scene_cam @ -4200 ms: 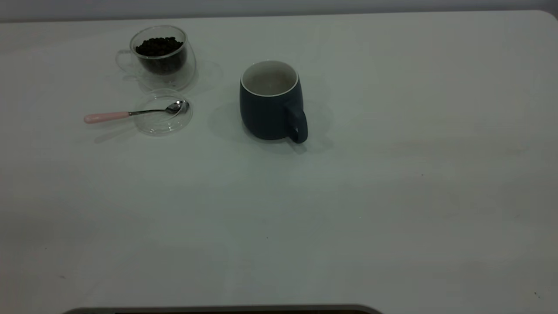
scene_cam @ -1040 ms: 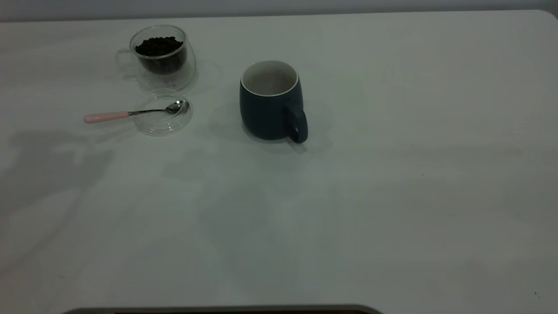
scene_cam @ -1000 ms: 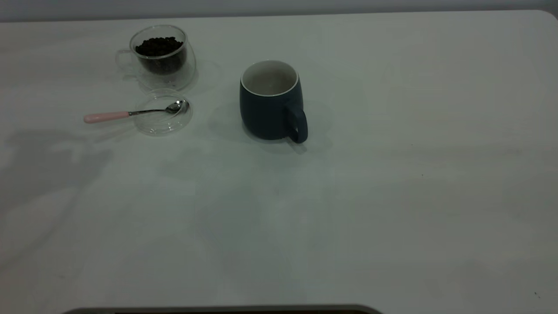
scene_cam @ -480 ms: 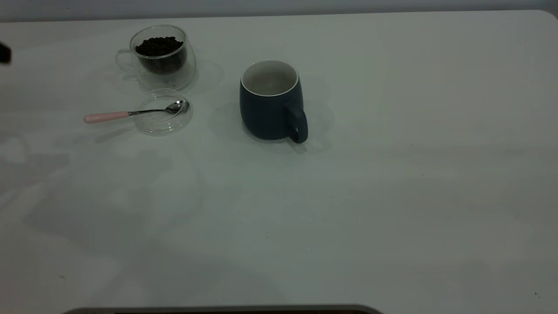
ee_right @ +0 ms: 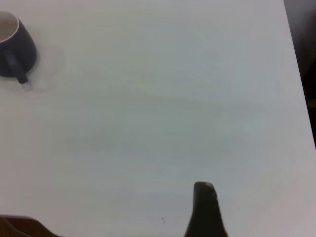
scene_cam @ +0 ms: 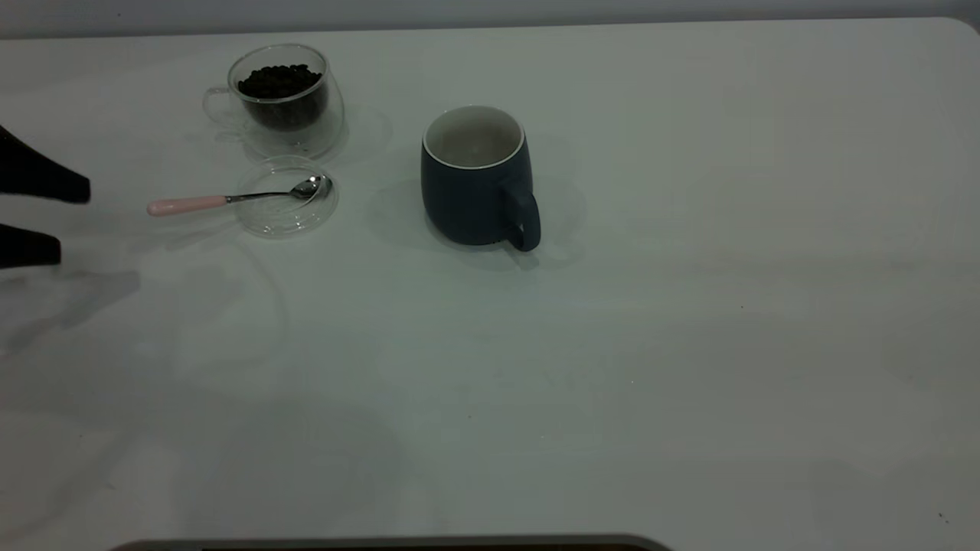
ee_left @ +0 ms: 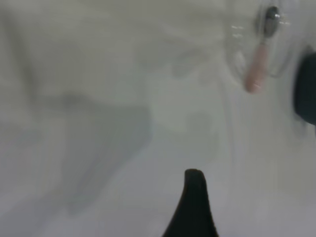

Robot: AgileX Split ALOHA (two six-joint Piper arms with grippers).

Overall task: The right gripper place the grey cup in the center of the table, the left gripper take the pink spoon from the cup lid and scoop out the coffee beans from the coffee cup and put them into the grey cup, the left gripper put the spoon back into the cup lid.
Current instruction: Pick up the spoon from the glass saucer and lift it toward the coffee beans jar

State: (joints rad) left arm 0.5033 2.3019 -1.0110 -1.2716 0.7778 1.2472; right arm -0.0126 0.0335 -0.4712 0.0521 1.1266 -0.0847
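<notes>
Since half a second ago, the left gripper (scene_cam: 67, 218) has pushed in from the table's left edge, and two black fingertips (scene_cam: 73, 187) now show with a wide gap between them. Nothing lies in that gap. The pink spoon (scene_cam: 230, 199) lies just ahead of the fingertips and apart from them, its handle end nearest them, its metal bowl resting in the cup lid (scene_cam: 285, 220). Beyond the lid, touching or nearly touching it, stands the coffee cup (scene_cam: 276, 122) with its beans (scene_cam: 279, 76). The grey cup (scene_cam: 475, 191) stands well past the spoon from the fingers, near the middle of the table (scene_cam: 689, 344), handle to the right and toward the camera. From the right wrist, one finger (ee_right: 206, 210) of the right gripper shows, well apart from the grey cup; its spread cannot be told.
</notes>
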